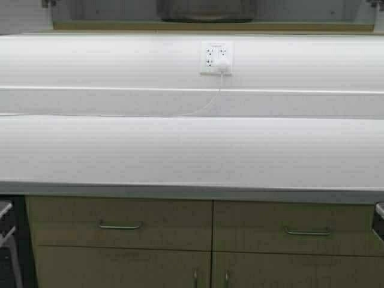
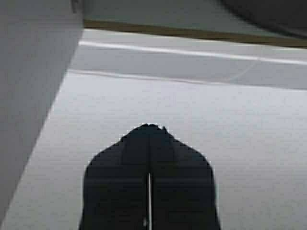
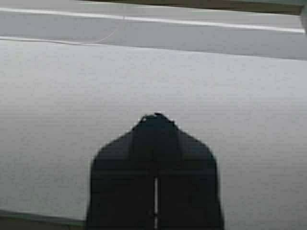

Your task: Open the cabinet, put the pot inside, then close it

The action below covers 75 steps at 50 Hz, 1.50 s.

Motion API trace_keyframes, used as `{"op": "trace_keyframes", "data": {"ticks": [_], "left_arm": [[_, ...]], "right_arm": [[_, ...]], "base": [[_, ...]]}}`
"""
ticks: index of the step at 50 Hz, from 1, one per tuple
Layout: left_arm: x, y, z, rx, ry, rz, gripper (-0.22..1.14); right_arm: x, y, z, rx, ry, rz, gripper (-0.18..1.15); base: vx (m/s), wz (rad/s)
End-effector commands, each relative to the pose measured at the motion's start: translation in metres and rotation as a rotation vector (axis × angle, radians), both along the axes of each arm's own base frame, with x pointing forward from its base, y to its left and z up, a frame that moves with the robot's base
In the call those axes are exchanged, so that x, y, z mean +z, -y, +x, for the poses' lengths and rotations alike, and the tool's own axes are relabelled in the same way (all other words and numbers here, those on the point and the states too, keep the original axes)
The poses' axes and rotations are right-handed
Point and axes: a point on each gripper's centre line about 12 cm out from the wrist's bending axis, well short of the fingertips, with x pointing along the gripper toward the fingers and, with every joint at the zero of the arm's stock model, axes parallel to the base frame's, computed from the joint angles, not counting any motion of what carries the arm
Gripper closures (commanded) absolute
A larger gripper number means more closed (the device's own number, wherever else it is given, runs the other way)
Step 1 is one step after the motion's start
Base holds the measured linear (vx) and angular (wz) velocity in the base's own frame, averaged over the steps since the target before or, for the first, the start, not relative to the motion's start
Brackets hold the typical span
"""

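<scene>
Pot [image 1: 207,10]: dark grey metal, rounded base, sitting inside the open-fronted cabinet [image 1: 210,26] at the top of the high view, on its tan shelf edge. Only the lower part shows.

Below it, a white wall outlet [image 1: 216,57] with a thin white cord [image 1: 207,105] trailing onto the smooth white countertop [image 1: 192,150].

Tan wood-grain drawers [image 1: 120,223] with horizontal metal handles underneath.

Left gripper [image 2: 149,127] and right gripper [image 3: 155,116]: both high over the counter, jaws pressed together.
</scene>
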Motion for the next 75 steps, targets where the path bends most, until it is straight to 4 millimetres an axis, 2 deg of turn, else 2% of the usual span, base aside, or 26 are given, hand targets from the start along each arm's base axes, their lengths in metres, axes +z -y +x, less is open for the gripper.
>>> {"op": "trace_keyframes", "data": {"ticks": [1, 10, 15, 19, 24, 33, 38, 45, 50, 53, 58, 66, 75], "left_arm": [[0.016, -0.038, -0.006, 0.142, 0.029, 0.005, 0.87], [0.028, -0.082, -0.021, 0.319, 0.017, 0.010, 0.87], [0.040, -0.103, -0.021, 0.391, 0.033, 0.039, 0.87], [0.055, -0.121, -0.013, 0.440, 0.048, 0.081, 0.87], [0.075, -0.138, 0.008, 0.467, 0.077, 0.089, 0.87], [0.100, -0.162, 0.063, 0.468, 0.117, 0.057, 0.88], [0.105, -0.170, 0.088, 0.460, 0.126, 0.023, 0.88], [0.099, -0.162, 0.114, 0.416, 0.111, 0.008, 0.88], [0.094, -0.141, 0.131, 0.356, 0.111, 0.007, 0.88], [0.090, -0.134, 0.139, 0.333, 0.112, 0.000, 0.88], [0.083, -0.120, 0.151, 0.295, 0.095, -0.008, 0.88], [0.079, -0.092, 0.157, 0.231, 0.086, -0.011, 0.88], [0.082, -0.058, 0.139, 0.157, 0.094, -0.006, 0.88]], "right_arm": [[0.019, 0.027, 0.000, -0.104, 0.048, 0.001, 0.90], [0.044, 0.069, -0.002, -0.271, 0.098, -0.005, 0.90], [0.061, 0.094, -0.002, -0.362, 0.146, -0.010, 0.90], [0.071, 0.117, 0.002, -0.437, 0.186, -0.017, 0.90], [0.079, 0.145, 0.016, -0.507, 0.215, -0.011, 0.91], [0.091, 0.186, 0.049, -0.582, 0.209, -0.015, 0.91], [0.097, 0.205, 0.074, -0.601, 0.210, -0.016, 0.91], [0.106, 0.223, 0.110, -0.598, 0.228, -0.017, 0.91], [0.110, 0.221, 0.136, -0.567, 0.239, -0.015, 0.91], [0.110, 0.219, 0.145, -0.556, 0.237, -0.014, 0.91], [0.112, 0.203, 0.157, -0.514, 0.239, -0.004, 0.91], [0.114, 0.172, 0.160, -0.449, 0.230, 0.003, 0.91], [0.121, 0.122, 0.148, -0.343, 0.241, 0.006, 0.91]], "base": [[-0.23, -0.07], [-0.23, -0.09], [-0.21, 0.01], [-0.19, 0.03], [-0.17, 0.02], [-0.15, 0.03], [-0.11, 0.01], [-0.08, -0.03], [-0.04, -0.03], [-0.03, -0.03], [-0.01, -0.02], [0.00, 0.00], [0.00, 0.00]]}}
